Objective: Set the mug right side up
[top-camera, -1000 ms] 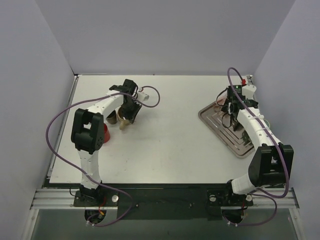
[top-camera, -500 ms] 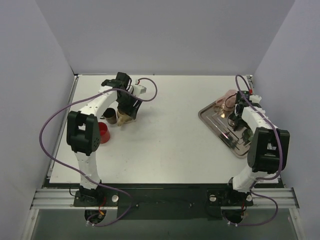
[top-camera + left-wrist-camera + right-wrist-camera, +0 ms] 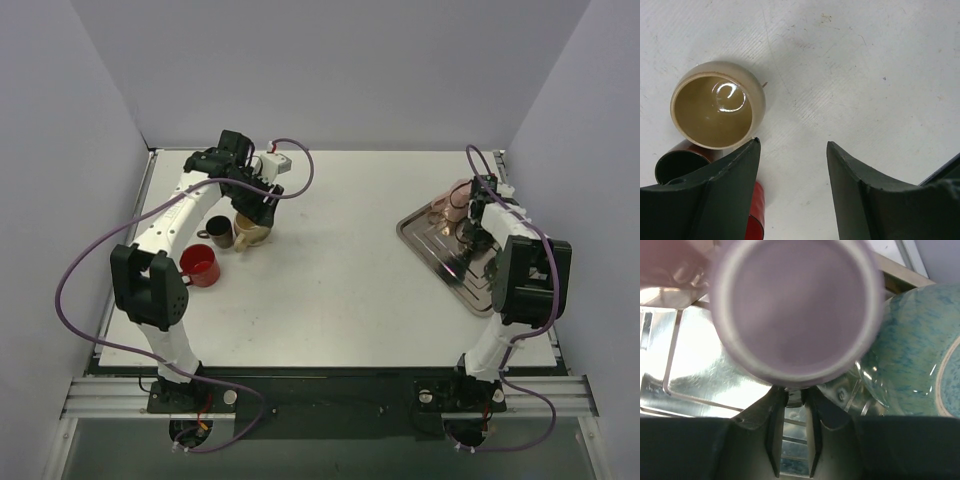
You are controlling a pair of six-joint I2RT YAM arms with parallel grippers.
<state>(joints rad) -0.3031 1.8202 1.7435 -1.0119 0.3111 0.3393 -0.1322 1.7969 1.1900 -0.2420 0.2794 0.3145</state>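
Left gripper [image 3: 792,150], fingers apart, hovers beside tan mug [image 3: 717,105] standing mouth-up unaided; right gripper [image 3: 795,395], fingers near together, meets purple mug [image 3: 795,310], grip unclear

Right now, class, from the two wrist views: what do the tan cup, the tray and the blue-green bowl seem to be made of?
The tan cup looks like glazed ceramic: a glossy highlight shines inside it. The tray looks like polished metal: mirror-bright, with pressed ridges. The blue-green bowl is probably glazed stoneware, judging by its mottled speckle; enamel is possible.
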